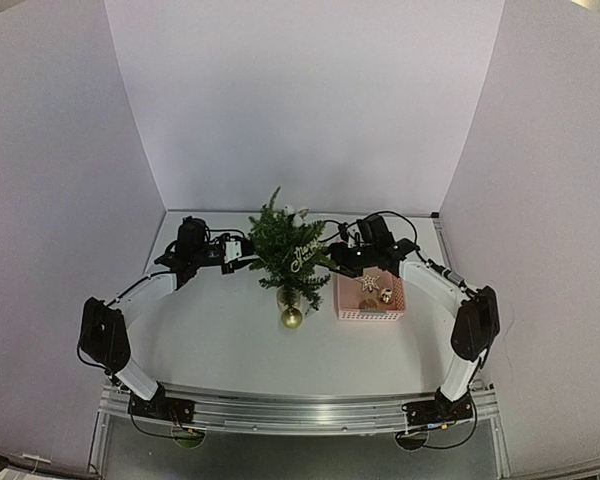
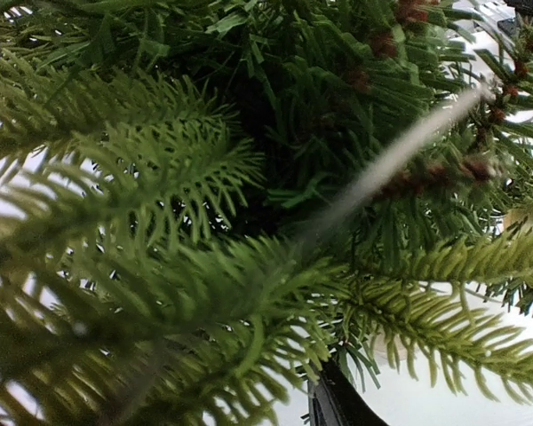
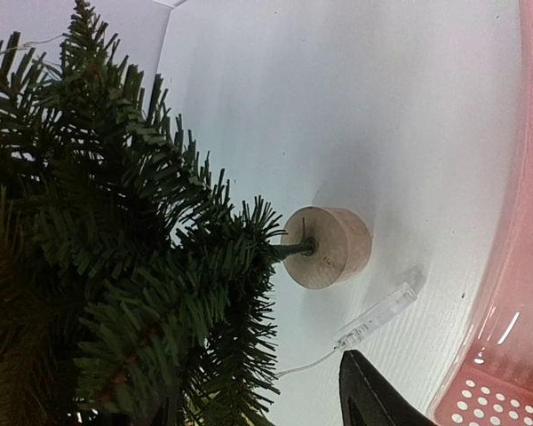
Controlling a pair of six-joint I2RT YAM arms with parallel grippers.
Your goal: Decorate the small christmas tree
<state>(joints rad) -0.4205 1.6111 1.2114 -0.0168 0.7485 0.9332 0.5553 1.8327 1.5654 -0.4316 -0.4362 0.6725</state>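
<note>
The small christmas tree (image 1: 283, 250) stands upright mid-table on a pale wooden base (image 3: 329, 247). A gold script ornament (image 1: 302, 256) sits among its right branches, and a gold ball (image 1: 292, 318) is low at its front by the base. My left gripper (image 1: 248, 263) is pushed into the tree's left side. Branches fill the left wrist view, and only one dark fingertip (image 2: 333, 404) shows. My right gripper (image 1: 332, 263) is at the tree's right side. One finger (image 3: 373, 395) shows, and the other is hidden in needles.
A pink perforated basket (image 1: 349, 311) stands right of the tree with a star and a gold bell inside; its wall shows in the right wrist view (image 3: 515, 266). A clear light-string box (image 3: 377, 315) on a thin wire lies by the base. White walls enclose the table.
</note>
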